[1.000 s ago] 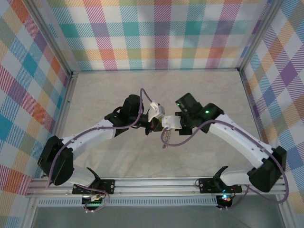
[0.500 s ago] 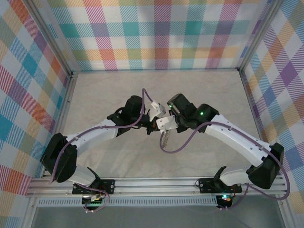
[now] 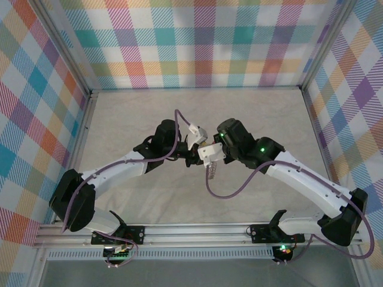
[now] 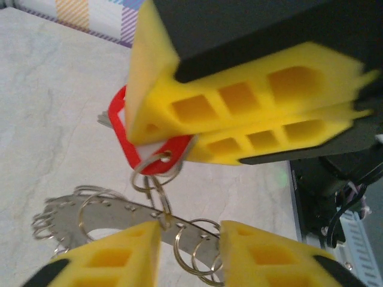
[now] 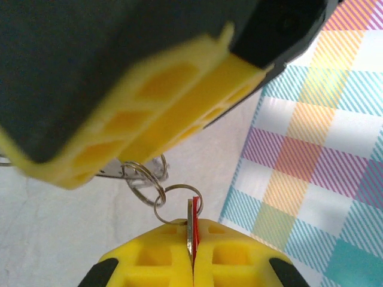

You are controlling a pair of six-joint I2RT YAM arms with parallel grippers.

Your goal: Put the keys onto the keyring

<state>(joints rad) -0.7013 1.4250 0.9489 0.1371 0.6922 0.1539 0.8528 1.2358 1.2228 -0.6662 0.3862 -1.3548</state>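
Observation:
My left gripper (image 4: 191, 245) is opening around the keyring (image 4: 108, 209), a flat grey toothed band with several small split rings hanging through its holes. The band runs across the gap between its yellow fingers. My right gripper (image 5: 192, 230) is shut on the red key tag (image 5: 195, 209) and its thin metal key. A split ring (image 5: 179, 203) on the tag is linked to another ring at the keyring. From the left wrist, the red tag (image 4: 119, 128) sticks out of the right gripper's pads just above the band. From above, both grippers meet mid-table, the keyring (image 3: 209, 173) dangling below them. The black key is out of view.
Pale marbled table (image 3: 131, 113) with plaid walls on three sides and an aluminium rail (image 3: 197, 230) at the near edge. The right arm's purple cable (image 3: 224, 192) loops low beside the hanging keyring. Open floor lies behind and to both sides of the grippers.
The right gripper moved up a little. The right arm's elbow swung outward. The hanging keyring shifted only slightly.

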